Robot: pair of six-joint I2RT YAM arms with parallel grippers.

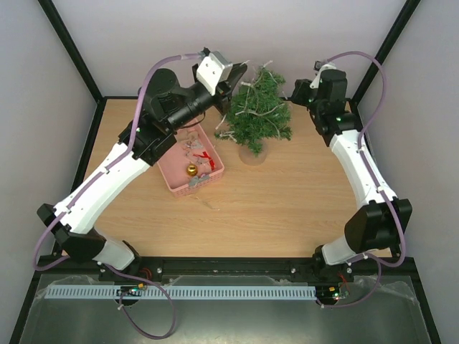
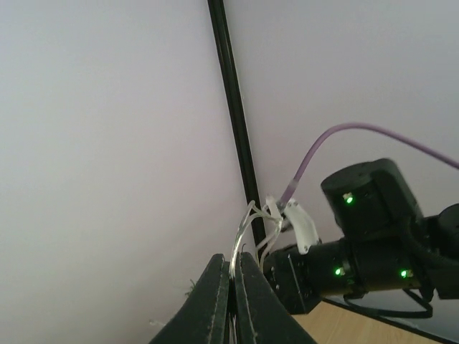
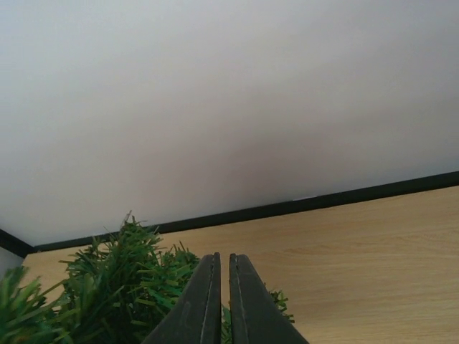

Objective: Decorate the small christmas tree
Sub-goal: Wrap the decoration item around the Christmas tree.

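Pinching pale string (image 2: 269,209) in left gripper (image 2: 233,287), wrist view only, right gripper (image 3: 222,287) closed beside tree (image 3: 122,287)

Setup's basically a little booth: plain pale walls (image 1: 237,36) with a faint lilac-grey tint on three sides, and thin black posts (image 1: 70,50) running up the back corners. The tabletop (image 1: 287,208) is light wood-grain with a black strip (image 3: 358,193) where it meets the walls, and the lighting is soft and even, so shadows are pretty faint. Along the near edge there's a long white slotted rail (image 1: 179,292), with a dull grey sheet (image 1: 229,326) lying in front of it.
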